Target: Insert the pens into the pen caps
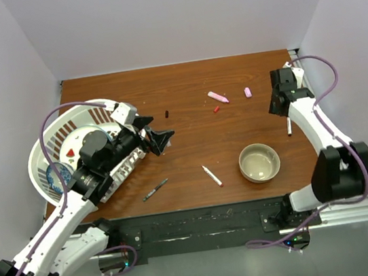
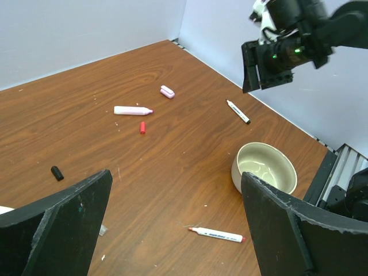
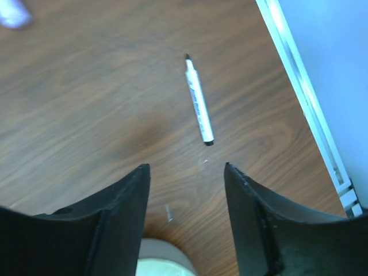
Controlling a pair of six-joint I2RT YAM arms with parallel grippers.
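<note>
My left gripper [image 1: 158, 131] [image 2: 175, 175] hovers open and empty over the table's left half. One white pen [image 1: 212, 175] [image 2: 217, 234] lies ahead of it, and a dark grey pen [image 1: 155, 189] lies nearer the front edge. A pink pen [image 1: 217, 97] [image 2: 132, 110], a red cap [image 1: 216, 109] [image 2: 142, 127], a pale pink cap [image 1: 247, 92] [image 2: 167, 91] and a black cap [image 1: 167, 113] [image 2: 57, 172] lie toward the back. My right gripper [image 1: 280, 105] [image 3: 186, 167] is open with nothing between its fingers, just short of a second white pen [image 1: 288, 125] [image 3: 199, 108].
A beige bowl [image 1: 259, 162] [image 2: 264, 167] [image 3: 164, 259] stands at the front right, close under the right gripper. A white basket [image 1: 60, 138] stands upright at the left edge beneath the left arm. The metal edge strip [image 3: 305, 98] and wall run close beside the right pen.
</note>
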